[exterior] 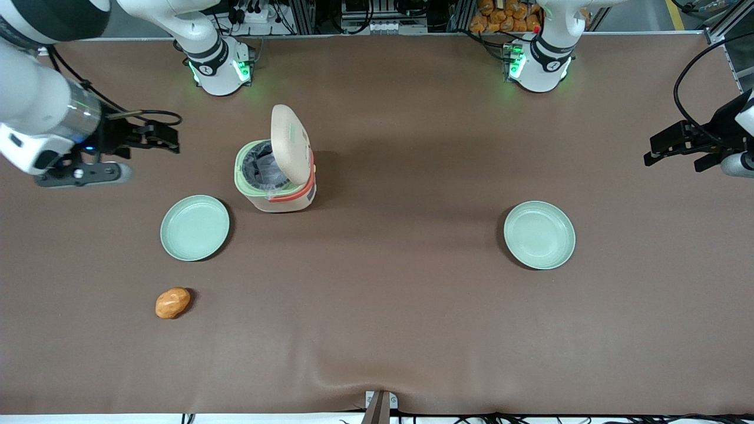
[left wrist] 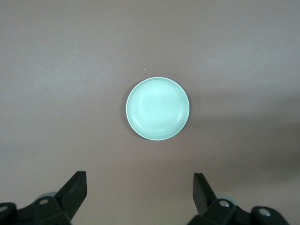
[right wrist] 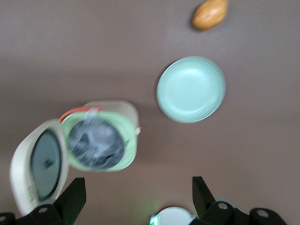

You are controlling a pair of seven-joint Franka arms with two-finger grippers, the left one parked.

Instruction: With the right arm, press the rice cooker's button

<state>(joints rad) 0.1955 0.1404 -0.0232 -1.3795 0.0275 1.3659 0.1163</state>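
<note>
The rice cooker (exterior: 283, 199) stands on the brown table, cream with an orange-red band and a pale green rim. Its lid (exterior: 290, 144) is swung up and open, showing the grey inner pot (exterior: 265, 168). In the right wrist view the open cooker (right wrist: 129, 140) and the inside of its lid (right wrist: 40, 164) show. I cannot make out the button in any view. My right gripper (exterior: 168, 136) hangs above the table beside the cooker, toward the working arm's end, well apart from it. Its fingers are open and empty (right wrist: 138, 187).
A pale green plate (exterior: 195, 228) lies near the cooker, nearer the front camera (right wrist: 191, 89). An orange-brown bun-like object (exterior: 172, 302) lies nearer still (right wrist: 210, 13). A second green plate (exterior: 539, 235) lies toward the parked arm's end (left wrist: 158, 108). The working arm's base (exterior: 218, 65) stands at the table's back edge.
</note>
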